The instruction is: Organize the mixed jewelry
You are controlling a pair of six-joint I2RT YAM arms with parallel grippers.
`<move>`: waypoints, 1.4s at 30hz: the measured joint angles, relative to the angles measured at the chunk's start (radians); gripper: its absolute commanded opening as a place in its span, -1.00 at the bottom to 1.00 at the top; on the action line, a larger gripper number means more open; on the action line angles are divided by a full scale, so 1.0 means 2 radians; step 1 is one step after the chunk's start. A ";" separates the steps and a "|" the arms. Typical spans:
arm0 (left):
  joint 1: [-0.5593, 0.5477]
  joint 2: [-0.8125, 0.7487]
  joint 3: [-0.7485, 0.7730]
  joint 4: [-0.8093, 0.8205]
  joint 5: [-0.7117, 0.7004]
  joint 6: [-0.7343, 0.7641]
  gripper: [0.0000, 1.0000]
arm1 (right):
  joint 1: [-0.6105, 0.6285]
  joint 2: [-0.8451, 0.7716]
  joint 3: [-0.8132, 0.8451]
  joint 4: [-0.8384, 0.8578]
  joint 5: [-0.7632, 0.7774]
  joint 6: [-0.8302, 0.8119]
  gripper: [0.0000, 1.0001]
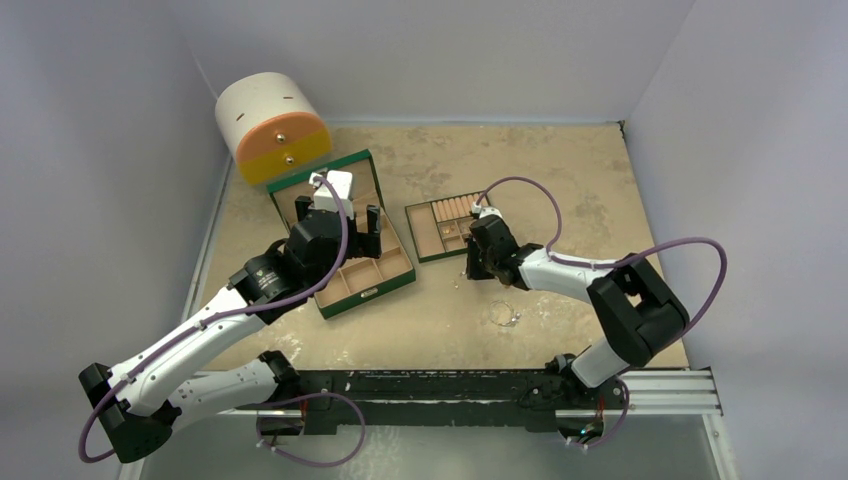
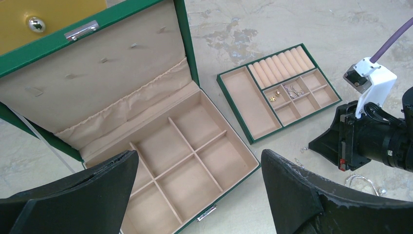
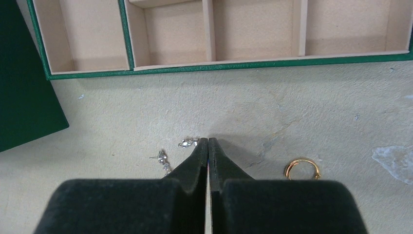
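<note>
My right fingers are clenched on the end of a silvery earring, which sticks out from their tips at nine o'clock.

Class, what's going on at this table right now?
Sorting is under way. The right gripper is shut on the end of a silvery earring, tips low beside another on the table, a gold hoop nearby. The left gripper hangs open over the open green box. A few pieces already sit in the small tray.
</note>
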 measured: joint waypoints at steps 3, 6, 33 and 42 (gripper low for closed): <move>0.000 0.000 0.000 0.000 0.000 0.000 0.94 | 0.000 0.000 0.000 0.000 0.001 0.000 -1.00; 0.000 0.000 0.000 0.000 0.000 0.000 0.94 | 0.000 -0.001 0.000 -0.001 0.002 0.000 -1.00; 0.000 0.000 0.000 0.000 0.000 0.000 0.94 | -0.018 -0.047 0.101 -0.081 0.113 -0.040 -1.00; 0.000 0.000 0.000 0.000 0.000 0.000 0.94 | -0.057 0.009 0.138 -0.077 0.118 -0.052 -1.00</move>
